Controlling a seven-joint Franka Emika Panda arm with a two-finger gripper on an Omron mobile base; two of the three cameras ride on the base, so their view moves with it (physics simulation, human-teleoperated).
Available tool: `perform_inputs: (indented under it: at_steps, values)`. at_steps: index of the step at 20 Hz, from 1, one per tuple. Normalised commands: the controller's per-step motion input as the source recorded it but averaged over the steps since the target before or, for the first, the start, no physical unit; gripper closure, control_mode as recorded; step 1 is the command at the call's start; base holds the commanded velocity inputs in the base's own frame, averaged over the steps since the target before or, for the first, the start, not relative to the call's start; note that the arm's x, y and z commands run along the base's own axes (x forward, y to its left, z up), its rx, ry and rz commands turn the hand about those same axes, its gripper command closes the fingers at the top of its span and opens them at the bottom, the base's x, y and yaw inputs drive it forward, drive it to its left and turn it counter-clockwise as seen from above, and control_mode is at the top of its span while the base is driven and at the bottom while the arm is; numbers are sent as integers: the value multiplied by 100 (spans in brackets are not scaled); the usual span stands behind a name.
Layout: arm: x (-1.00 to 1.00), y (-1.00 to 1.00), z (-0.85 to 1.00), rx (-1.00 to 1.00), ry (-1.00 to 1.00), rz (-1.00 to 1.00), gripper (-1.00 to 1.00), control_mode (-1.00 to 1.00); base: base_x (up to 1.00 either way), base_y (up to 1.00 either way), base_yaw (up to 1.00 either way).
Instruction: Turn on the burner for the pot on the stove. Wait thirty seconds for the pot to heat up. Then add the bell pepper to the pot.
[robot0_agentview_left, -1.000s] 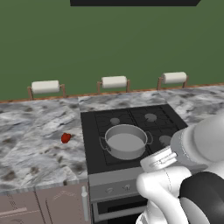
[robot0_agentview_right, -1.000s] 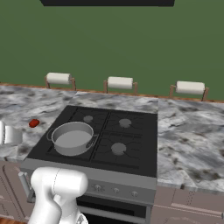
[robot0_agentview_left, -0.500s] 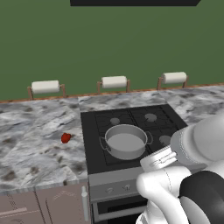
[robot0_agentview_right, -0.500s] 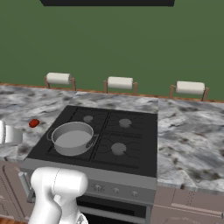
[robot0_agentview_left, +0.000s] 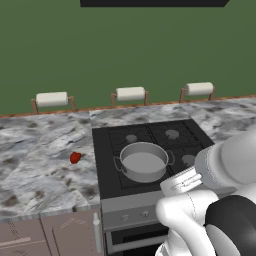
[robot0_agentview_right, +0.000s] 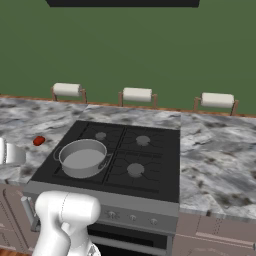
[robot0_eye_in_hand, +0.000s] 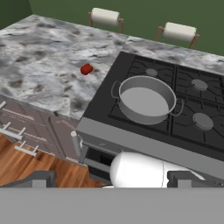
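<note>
The grey pot (robot0_agentview_left: 144, 161) (robot0_agentview_right: 82, 157) (robot0_eye_in_hand: 146, 99) stands on the front left burner of the black stove (robot0_agentview_left: 165, 134) (robot0_agentview_right: 150, 150) (robot0_eye_in_hand: 192, 131), and its pale inside is bare. The small red bell pepper (robot0_agentview_left: 75, 158) (robot0_agentview_right: 38, 141) (robot0_eye_in_hand: 86, 69) lies on the marble counter to the left of the stove. In the hand view my gripper (robot0_eye_in_hand: 111, 179) hangs in front of the stove and above its front panel, well short of the pot. Its fingertips (robot0_eye_in_hand: 40, 178) are spread wide, open, with nothing held.
Three paper towel holders (robot0_agentview_left: 130, 94) (robot0_agentview_right: 137, 95) line the back of the marble counter (robot0_agentview_left: 35, 150) (robot0_agentview_right: 220, 150) under a green wall. Small knobs (robot0_agentview_right: 132, 217) sit on the stove's grey front panel. Cabinet drawers (robot0_eye_in_hand: 26, 127) and wooden floor lie below the counter edge.
</note>
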Motion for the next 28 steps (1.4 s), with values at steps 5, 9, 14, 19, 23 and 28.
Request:
perform_inputs:
  at_steps: [5,9,14,19,23,28]
  values:
    - [0,0,0,0,0,0,-100,-100,0,0,0]
    - [0,0,0,0,0,0,-100,-100,0,0,0]
    - [11,1,0,0,1,0,-100,-100,0,0,0]
    - [15,6,0,0,6,0,-100,-100,0,0,0]
    - [15,11,0,0,2,0,-100,-100,0,0,0]
    - [6,6,0,0,0,0,-100,-100,0,0,0]
